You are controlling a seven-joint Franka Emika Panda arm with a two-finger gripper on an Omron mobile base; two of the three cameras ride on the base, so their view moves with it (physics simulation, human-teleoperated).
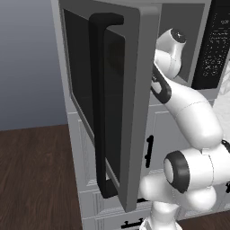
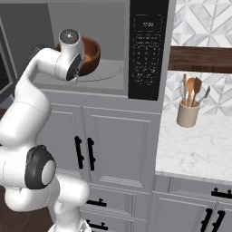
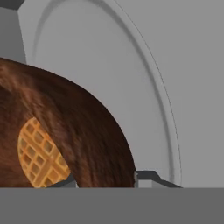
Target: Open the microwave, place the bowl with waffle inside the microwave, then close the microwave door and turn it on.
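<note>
Hand view shows the bowl (image 3: 65, 135) clamped at its rim by the gripper (image 3: 105, 180), the waffle (image 3: 39, 155) lying inside it, just beyond the fingertips. Below the gripper spreads the pale round turntable (image 3: 131, 87) of the microwave (image 2: 145, 50). Best to lower the bowl level onto the turntable's middle, then let go. Behind the hand, the microwave door (image 1: 112, 103) stands swung wide; grey cabinets (image 2: 113, 145) sit beneath.

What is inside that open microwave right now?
A reddish-brown bowl sits inside the microwave on its round plate, with a waffle in it. The robot's arm covers the bowl's left part.
</note>
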